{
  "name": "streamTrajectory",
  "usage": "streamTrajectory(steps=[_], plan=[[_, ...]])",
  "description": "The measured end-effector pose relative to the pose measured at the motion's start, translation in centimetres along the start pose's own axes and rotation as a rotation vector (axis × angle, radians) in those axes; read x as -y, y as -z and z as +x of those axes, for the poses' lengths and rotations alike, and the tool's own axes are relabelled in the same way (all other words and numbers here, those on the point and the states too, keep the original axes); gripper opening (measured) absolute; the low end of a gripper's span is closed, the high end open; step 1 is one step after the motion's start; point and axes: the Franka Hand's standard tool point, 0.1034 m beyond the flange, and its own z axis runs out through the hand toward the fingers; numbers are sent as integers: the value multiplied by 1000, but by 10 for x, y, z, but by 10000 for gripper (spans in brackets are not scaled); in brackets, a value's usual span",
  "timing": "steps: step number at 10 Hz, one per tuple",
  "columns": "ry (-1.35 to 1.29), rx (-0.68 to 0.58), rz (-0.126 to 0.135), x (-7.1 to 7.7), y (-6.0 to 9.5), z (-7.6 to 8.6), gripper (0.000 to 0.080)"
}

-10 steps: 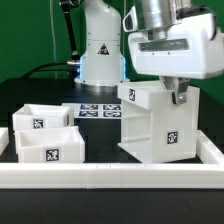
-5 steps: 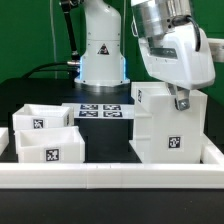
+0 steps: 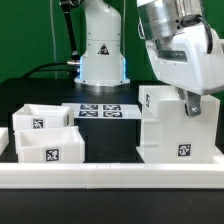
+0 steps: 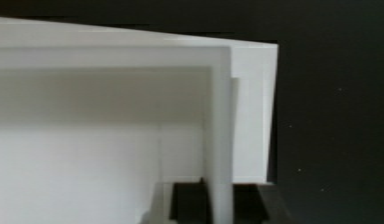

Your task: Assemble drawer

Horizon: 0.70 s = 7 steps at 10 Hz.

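Observation:
The large white drawer casing (image 3: pixel 178 125) stands on the black table at the exterior view's right, with square tags on its sides. My gripper (image 3: pixel 190 104) comes down onto its top edge and is shut on one thin wall of the casing. In the wrist view the casing's wall (image 4: pixel 226 120) runs straight between my dark fingers (image 4: pixel 189 200), with the casing's white inside beside it. Two shallow white box trays (image 3: pixel 40 119) (image 3: pixel 48 144) sit one behind the other at the exterior view's left, each with a tag on its front.
The marker board (image 3: pixel 100 110) lies flat at the back middle, in front of the robot base (image 3: pixel 100 50). A long white border rail (image 3: pixel 110 174) runs along the table's front edge, with another at the right (image 3: pixel 216 135).
My gripper has dragged the casing toward the exterior view's right, holding its wall. The two trays have not moved.

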Motion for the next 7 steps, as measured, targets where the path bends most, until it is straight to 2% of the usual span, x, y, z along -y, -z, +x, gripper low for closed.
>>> streamTrajectory(steps=[6, 7], plan=[[-6, 2, -2, 4, 0, 0, 38], [-4, 2, -2, 4, 0, 0, 224]])
